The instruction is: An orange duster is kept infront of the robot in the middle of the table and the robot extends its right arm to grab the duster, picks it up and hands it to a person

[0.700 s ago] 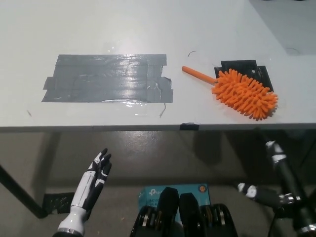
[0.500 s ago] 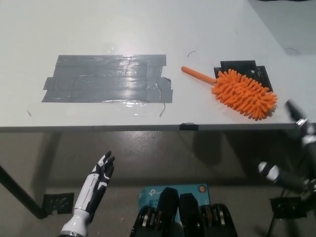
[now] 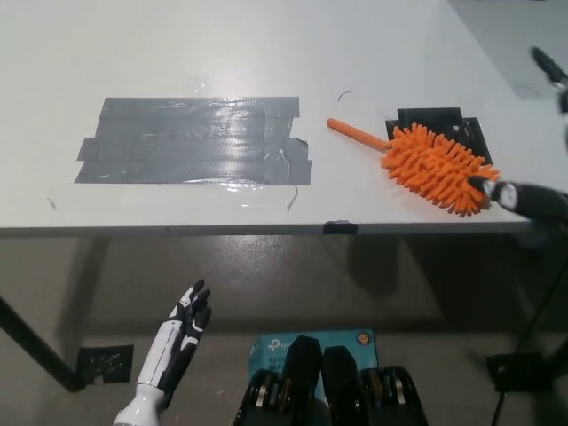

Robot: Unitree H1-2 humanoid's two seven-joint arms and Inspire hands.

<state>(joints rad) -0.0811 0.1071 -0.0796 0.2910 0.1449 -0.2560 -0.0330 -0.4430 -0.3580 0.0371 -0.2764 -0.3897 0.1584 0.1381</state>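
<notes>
The orange duster [image 3: 435,163] lies on the white table [image 3: 177,53] at the right, its thin handle pointing up-left and its bristly head over a black patch. My black right hand [image 3: 532,191] reaches in at the right edge, open, with one fingertip [image 3: 493,189] by the head's lower right end and another finger [image 3: 548,66] raised farther back. It holds nothing. My white left hand [image 3: 174,342] rests below the table's front edge at the lower left, open.
A wide patch of grey tape [image 3: 195,140] covers the table's middle left. A black patch [image 3: 442,124] lies under the duster's head. The table's front edge [image 3: 266,229] crosses the picture. A blue box [image 3: 311,342] sits on the floor below.
My right hand has risen from below the table's front edge to the duster's lower right end. The left hand has sunk slightly. The duster has not moved.
</notes>
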